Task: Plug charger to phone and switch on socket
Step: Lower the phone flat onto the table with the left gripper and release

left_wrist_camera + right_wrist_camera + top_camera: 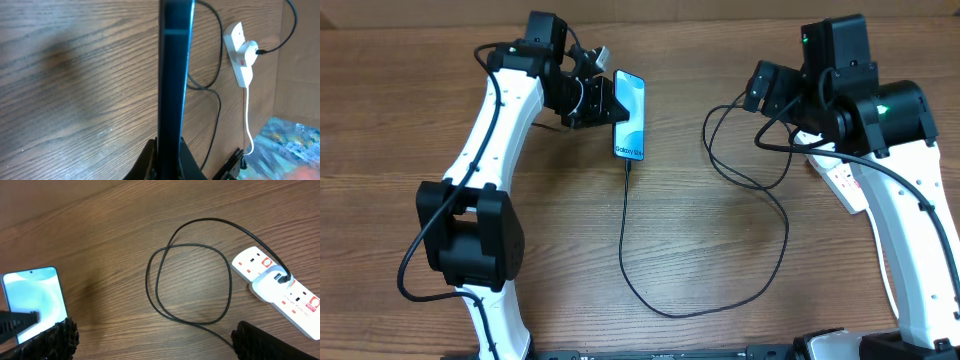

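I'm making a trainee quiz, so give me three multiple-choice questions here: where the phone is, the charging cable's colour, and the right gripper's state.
1. Where is the phone? A) between the fingers of the left gripper B) on a shelf C) in a box
2. What colour is the cable running to the phone? A) white B) black C) red
3. The right gripper is: A) shut on the cable B) shut on the phone C) open
Answers: 1 A, the left gripper clamps its front and back; 2 B, black along its whole length; 3 C, its fingers stand wide apart.
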